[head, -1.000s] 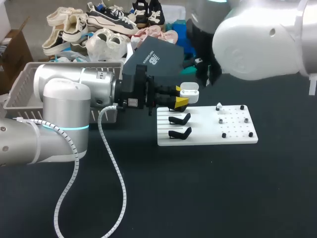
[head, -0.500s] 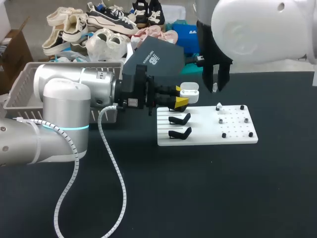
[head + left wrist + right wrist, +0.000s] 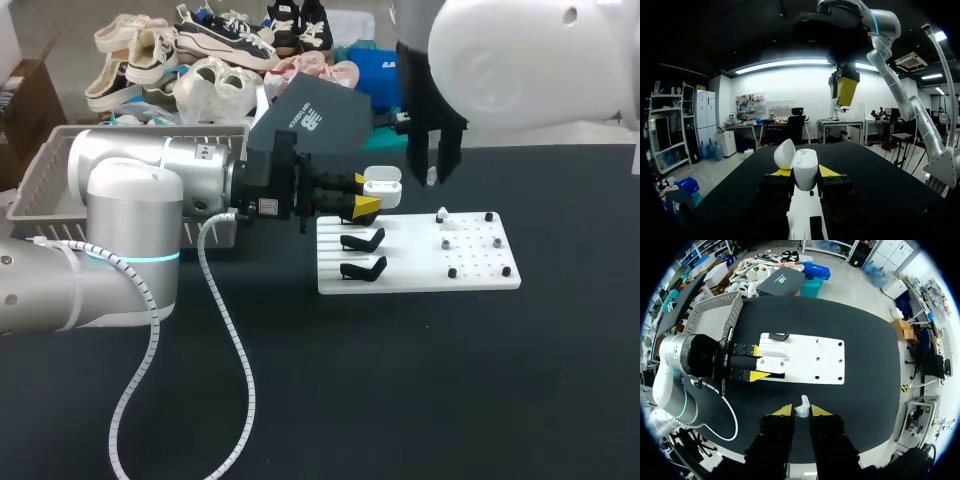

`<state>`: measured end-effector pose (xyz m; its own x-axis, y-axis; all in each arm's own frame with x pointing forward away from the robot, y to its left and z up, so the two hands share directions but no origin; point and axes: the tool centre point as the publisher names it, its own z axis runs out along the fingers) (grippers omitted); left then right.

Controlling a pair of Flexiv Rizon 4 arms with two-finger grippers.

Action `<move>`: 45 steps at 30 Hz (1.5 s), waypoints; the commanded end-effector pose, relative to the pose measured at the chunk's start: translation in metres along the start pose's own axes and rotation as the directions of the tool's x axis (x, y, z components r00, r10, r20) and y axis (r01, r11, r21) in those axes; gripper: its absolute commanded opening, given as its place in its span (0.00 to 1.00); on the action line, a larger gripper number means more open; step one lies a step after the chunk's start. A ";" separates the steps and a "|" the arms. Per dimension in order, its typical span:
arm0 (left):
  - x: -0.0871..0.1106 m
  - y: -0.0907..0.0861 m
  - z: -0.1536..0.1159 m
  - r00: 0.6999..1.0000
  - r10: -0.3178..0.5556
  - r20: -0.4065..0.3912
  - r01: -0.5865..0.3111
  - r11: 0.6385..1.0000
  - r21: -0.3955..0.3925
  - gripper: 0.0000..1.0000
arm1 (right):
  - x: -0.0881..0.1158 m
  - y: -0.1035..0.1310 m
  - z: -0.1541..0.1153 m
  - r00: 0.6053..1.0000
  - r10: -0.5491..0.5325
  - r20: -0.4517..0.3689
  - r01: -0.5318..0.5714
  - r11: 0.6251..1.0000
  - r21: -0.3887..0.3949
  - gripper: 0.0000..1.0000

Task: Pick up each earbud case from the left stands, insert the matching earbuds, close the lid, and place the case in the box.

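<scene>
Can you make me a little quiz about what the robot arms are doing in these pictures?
1. True or false: the small white plastic earbud case gripped by the left end effector has its lid shut.
2. What does the right end effector hold? A) a black stand B) a small white earbud C) a shoe
3. Fill in: the flat board under the two empty black curved stands is coloured ____.

Key: 1 false, the lid is open; 2 B; 3 white.
</scene>
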<state>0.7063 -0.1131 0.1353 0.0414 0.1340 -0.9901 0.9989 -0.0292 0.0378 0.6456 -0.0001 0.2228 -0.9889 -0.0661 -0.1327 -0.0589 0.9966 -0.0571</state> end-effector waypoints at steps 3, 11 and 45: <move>0.000 -0.001 0.000 1.000 0.001 0.001 -0.001 1.000 -0.003 0.00 | -0.004 0.005 0.002 0.996 0.082 -0.048 -0.081 0.997 0.021 0.00; 0.000 -0.001 0.000 1.000 0.001 0.001 -0.001 1.000 -0.003 0.00 | -0.012 0.001 -0.006 0.954 0.242 -0.178 -0.237 0.970 0.048 0.00; 0.000 -0.001 0.000 1.000 0.001 0.001 -0.001 1.000 -0.003 0.00 | -0.026 0.020 0.000 0.918 0.350 -0.184 -0.362 0.932 -0.036 0.00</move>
<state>0.7063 -0.1131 0.1353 0.0413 0.1341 -0.9901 0.9989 -0.0291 0.0377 0.6729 0.0211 0.2269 -0.9550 0.2928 0.0479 0.2943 0.9552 0.0297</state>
